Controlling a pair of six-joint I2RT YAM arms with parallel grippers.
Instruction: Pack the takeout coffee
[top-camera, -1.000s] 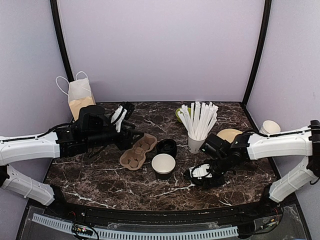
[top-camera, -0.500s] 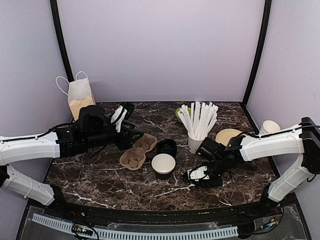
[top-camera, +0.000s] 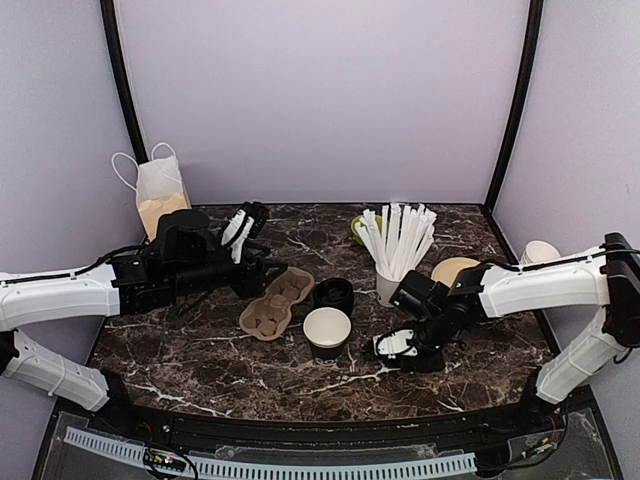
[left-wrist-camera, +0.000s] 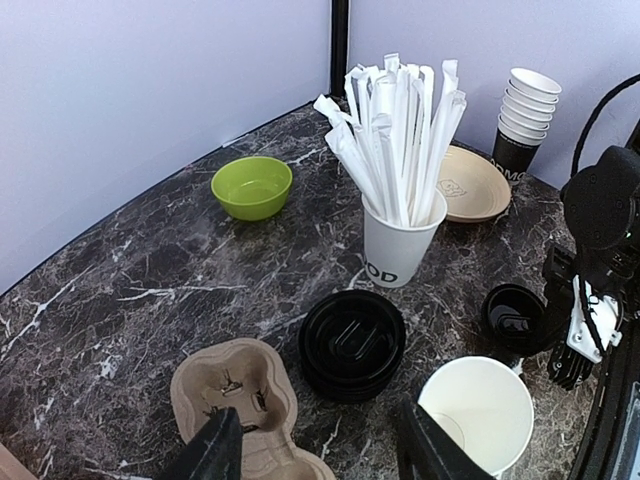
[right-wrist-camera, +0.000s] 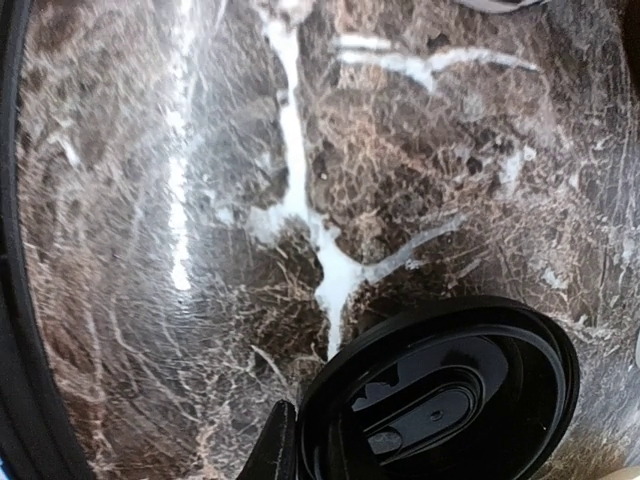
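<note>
The takeout coffee cup (top-camera: 327, 331), black outside and white inside, stands lidless near the table's middle and shows again in the left wrist view (left-wrist-camera: 478, 412). Just right of it my right gripper (top-camera: 402, 346) is low over the table, shut on the rim of a single black lid (right-wrist-camera: 440, 398). One dark finger (right-wrist-camera: 277, 448) presses the lid's edge; the other shows inside the rim. My left gripper (left-wrist-camera: 325, 452) hangs open and empty above the brown pulp cup carrier (top-camera: 275, 305); from above it (top-camera: 248, 223) shows at the left.
A stack of black lids (top-camera: 333, 295) sits behind the cup. A white cup of wrapped straws (top-camera: 393, 283), a tan plate (top-camera: 456, 269), nested lidless cups (top-camera: 541, 254), a green bowl (left-wrist-camera: 252, 186) and a paper bag (top-camera: 160, 195) stand around the back.
My right gripper slid slightly left along the table and closed onto the single lid. The left arm has stayed still.
</note>
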